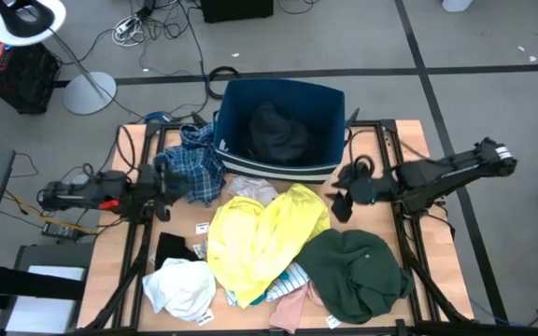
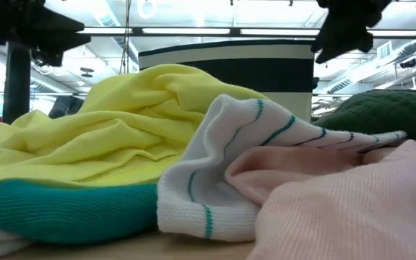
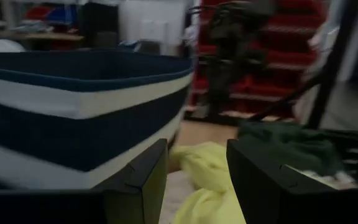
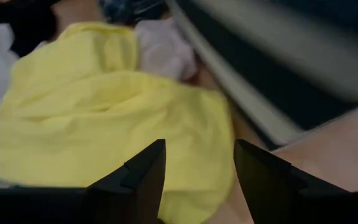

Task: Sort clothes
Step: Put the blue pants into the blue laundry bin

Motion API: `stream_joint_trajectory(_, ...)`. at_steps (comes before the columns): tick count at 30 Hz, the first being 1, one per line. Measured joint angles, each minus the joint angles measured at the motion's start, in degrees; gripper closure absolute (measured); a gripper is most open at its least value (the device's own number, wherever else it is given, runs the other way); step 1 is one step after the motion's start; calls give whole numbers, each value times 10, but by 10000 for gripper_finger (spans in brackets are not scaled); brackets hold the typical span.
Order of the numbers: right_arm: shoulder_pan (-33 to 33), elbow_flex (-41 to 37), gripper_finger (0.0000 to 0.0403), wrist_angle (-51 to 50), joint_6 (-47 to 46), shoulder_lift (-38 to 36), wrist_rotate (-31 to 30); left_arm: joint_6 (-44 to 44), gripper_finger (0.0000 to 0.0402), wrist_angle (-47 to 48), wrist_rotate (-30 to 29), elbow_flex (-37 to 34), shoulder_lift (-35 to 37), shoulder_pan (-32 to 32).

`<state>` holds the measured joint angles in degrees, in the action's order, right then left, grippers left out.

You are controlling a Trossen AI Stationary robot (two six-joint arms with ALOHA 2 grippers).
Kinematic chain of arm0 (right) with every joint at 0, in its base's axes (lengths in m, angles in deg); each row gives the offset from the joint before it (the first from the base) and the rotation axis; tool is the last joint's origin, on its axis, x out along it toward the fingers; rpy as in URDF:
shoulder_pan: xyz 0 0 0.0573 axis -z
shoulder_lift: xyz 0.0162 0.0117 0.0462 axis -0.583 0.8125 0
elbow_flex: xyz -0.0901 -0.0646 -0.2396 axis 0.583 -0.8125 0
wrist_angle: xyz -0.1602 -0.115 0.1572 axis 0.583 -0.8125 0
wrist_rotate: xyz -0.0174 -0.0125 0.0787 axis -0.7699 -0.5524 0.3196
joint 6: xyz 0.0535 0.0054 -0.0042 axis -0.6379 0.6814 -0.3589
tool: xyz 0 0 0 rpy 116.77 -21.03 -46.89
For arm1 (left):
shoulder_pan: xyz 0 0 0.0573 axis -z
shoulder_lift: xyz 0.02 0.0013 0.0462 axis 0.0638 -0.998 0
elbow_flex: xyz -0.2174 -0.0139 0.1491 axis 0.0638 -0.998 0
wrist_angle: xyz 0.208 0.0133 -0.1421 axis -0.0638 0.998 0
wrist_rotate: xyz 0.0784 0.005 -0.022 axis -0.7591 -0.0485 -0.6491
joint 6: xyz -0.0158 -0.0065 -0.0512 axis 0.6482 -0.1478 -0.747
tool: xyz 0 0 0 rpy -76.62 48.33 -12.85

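Right claw (image 1: 341,201) hangs open and empty above the worktop (image 1: 409,149), just beside the yellow garment's (image 1: 260,233) upper right edge and near the front wall of the blue bin (image 1: 283,126), as seen from overhead. Left claw (image 1: 162,182) sits at the blue plaid garment (image 1: 194,166) on the bin's left, its fingers parted too and holding nothing that can be made out. A black garment (image 1: 276,133) already lies in the bin. Spread over the worktop are the dark green garment (image 1: 353,269), a white one (image 1: 180,285), a black piece (image 1: 174,247) and pink fabric (image 1: 292,306) at the near edge.

At worktop level, the clothes fill the foreground: yellow folds (image 2: 121,123), a teal band (image 2: 63,209), a white striped piece (image 2: 222,173), pink knit (image 2: 338,202), with the bin's striped wall (image 2: 230,72) behind.

From the left wrist, two dark fingers (image 3: 145,180) stand apart, framing yellow cloth (image 3: 207,171) beside the bin wall (image 3: 73,118).

From the right wrist, parted fingers (image 4: 138,177) aim down at the yellow garment (image 4: 104,112).

All pieces look light, limp and prone to drag neighbours along; a raised fold or bunched ridge of the yellow garment, rather than a flat stretch, seems the surest place to pinch.
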<state>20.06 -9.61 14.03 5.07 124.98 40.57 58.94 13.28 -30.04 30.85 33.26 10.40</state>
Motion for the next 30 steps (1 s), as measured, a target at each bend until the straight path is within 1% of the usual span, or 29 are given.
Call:
stream_joint_trajectory(2,-18,-27,215,34,0,0,0,-25,229,49,-43,42,-9,0)
stream_joint_trajectory(4,-34,-50,215,61,-1,0,0,-52,229,96,-73,82,-23,0)
stream_joint_trajectory(8,-62,-89,215,108,-1,-2,-20,-72,229,173,-89,150,-64,0)
stream_joint_trajectory(12,-87,-126,215,156,-7,-2,-54,-105,229,236,-113,206,-125,0)
stream_joint_trajectory(16,-103,-162,215,223,-8,-2,-83,-162,229,298,-139,254,-199,0)
stream_joint_trajectory(19,-107,-181,215,272,0,-2,-90,-206,229,335,-154,278,-250,0)
stream_joint_trajectory(23,-111,-189,215,289,22,-2,-90,-274,229,386,-156,294,-310,-4)
stream_joint_trajectory(25,-111,-189,215,291,33,-3,-89,-304,229,411,-153,294,-334,-18)
stream_joint_trajectory(27,-111,-189,215,299,48,-6,-88,-315,229,420,-143,294,-354,-41)
stream_joint_trajectory(30,-110,-189,215,308,70,-10,-86,-312,229,421,-114,294,-375,-91)
